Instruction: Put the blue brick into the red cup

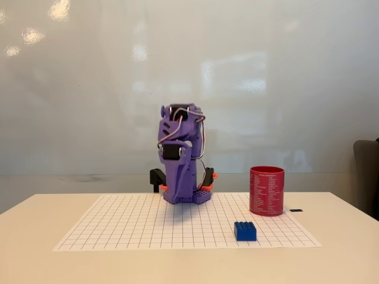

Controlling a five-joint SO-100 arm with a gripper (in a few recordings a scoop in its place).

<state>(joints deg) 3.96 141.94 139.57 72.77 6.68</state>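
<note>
The blue brick lies studs-up on the white grid sheet, near its front right corner. The red cup stands upright behind it and slightly to the right, about a brick's length away, with pale text on its side. The purple arm is folded up on itself at the back edge of the sheet, left of the cup. Its gripper is tucked low against the base, pointing down, far from both brick and cup. Its jaws are not distinct from the arm's body.
The grid sheet covers the middle of the pale table. A small black tag lies right of the cup. A dark chair back stands at the right edge. A white wall lies behind.
</note>
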